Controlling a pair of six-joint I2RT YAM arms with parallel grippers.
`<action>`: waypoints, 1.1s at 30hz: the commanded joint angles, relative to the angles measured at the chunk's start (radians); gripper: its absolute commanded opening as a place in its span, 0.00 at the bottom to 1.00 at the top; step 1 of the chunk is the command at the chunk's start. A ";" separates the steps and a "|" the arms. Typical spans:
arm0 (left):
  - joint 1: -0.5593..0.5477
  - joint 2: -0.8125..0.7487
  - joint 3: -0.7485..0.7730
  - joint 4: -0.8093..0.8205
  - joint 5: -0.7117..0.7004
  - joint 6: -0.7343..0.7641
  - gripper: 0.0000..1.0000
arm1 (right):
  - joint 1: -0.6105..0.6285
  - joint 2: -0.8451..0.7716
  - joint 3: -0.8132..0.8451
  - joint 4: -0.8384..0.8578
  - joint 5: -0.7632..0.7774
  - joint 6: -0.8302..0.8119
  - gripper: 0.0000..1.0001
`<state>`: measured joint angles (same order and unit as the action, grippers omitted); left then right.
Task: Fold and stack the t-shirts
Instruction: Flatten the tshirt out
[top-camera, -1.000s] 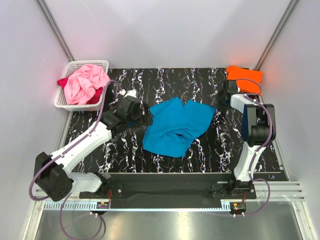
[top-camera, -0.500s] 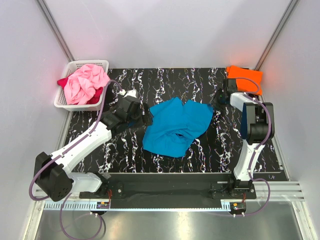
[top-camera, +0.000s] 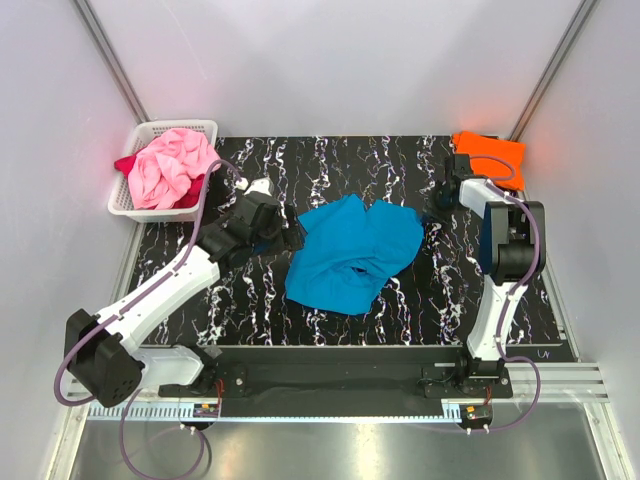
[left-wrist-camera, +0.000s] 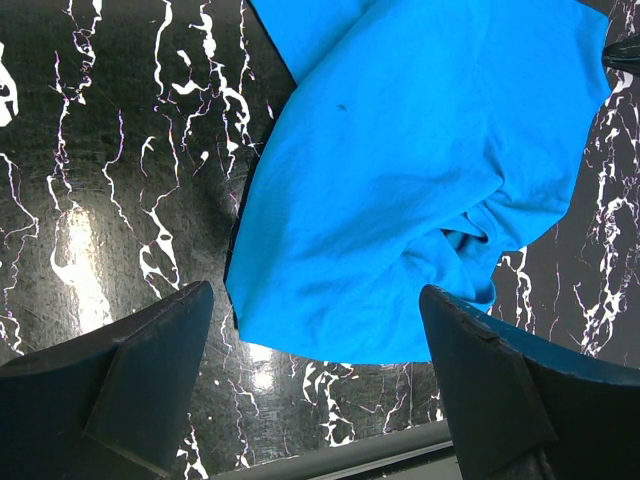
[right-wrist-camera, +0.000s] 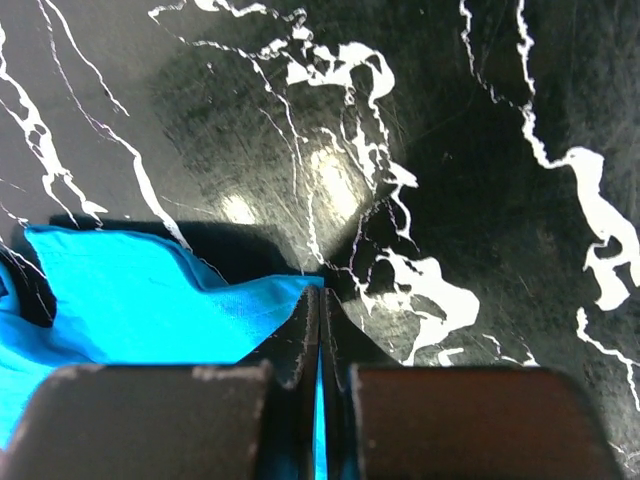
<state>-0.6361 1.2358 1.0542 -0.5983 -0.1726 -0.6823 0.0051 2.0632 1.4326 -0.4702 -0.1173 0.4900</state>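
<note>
A crumpled turquoise blue t-shirt (top-camera: 352, 252) lies in the middle of the black marbled table (top-camera: 330, 165). My right gripper (top-camera: 432, 212) sits at its right edge, shut on a thin fold of the blue cloth (right-wrist-camera: 200, 310); the cloth shows between the closed fingers (right-wrist-camera: 305, 330). At the shirt's left edge my left gripper (top-camera: 290, 238) stands open above the blue t-shirt (left-wrist-camera: 400, 180), nothing between its fingers (left-wrist-camera: 150, 360). An orange t-shirt (top-camera: 488, 150) lies folded at the far right corner. Pink (top-camera: 170, 165) and dark red (top-camera: 127, 164) t-shirts fill the white basket (top-camera: 180, 127).
The white lattice basket stands at the far left corner, on the table. Grey walls close in on the left, right and back. The arms' mounting rail (top-camera: 340, 375) runs along the near edge.
My right gripper has moved a little left onto the blue t-shirt's right edge and shut on it. The left arm has shifted slightly, its gripper still open.
</note>
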 joint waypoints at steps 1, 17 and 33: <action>-0.004 -0.027 0.032 0.026 -0.021 -0.002 0.89 | 0.003 -0.035 -0.004 -0.093 0.045 -0.027 0.00; -0.004 -0.001 0.039 0.034 -0.033 0.003 0.89 | 0.015 -0.567 0.038 -0.242 0.091 -0.036 0.00; -0.005 0.163 0.233 0.046 0.025 0.059 0.89 | 0.013 -0.880 0.250 -0.288 -0.127 -0.091 0.00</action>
<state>-0.6369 1.3777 1.2179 -0.5888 -0.1642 -0.6537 0.0139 1.2079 1.6512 -0.7387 -0.2028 0.4374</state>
